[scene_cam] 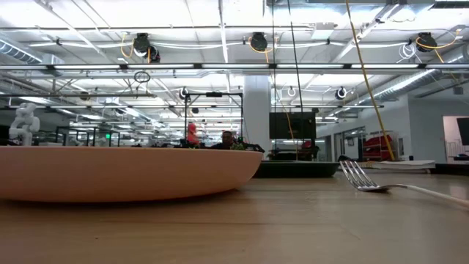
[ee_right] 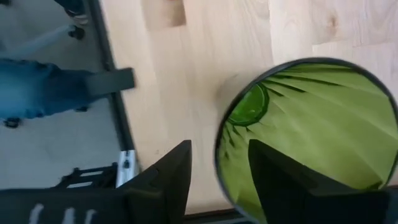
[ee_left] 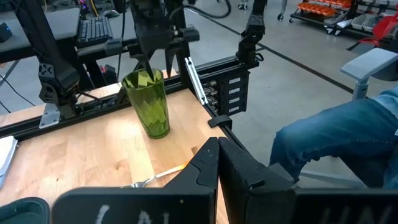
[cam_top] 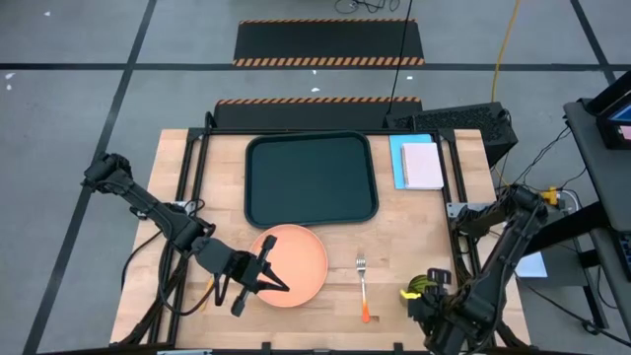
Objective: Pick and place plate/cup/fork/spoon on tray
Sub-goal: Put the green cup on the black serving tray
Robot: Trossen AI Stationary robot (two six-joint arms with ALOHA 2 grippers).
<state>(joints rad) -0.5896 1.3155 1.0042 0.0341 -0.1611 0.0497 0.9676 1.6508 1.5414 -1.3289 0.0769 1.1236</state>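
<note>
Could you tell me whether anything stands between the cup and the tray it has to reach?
No: the fork lies on the table to the left of the cup at the right gripper, off the line to the tray. The plate lies farther left, off that line.

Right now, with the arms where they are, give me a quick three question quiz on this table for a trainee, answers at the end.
1. True or false: the tray already holds the plate.
2. Which gripper is at the cup? A) the left gripper B) the right gripper C) neither
3. Fill in: the fork lies on the table between the plate and the ____.
Key: 1 false, the tray is bare and the plate sits on the table. 2 B, the right gripper straddles the cup's rim, while the left gripper is high above the plate. 3 cup.
</note>
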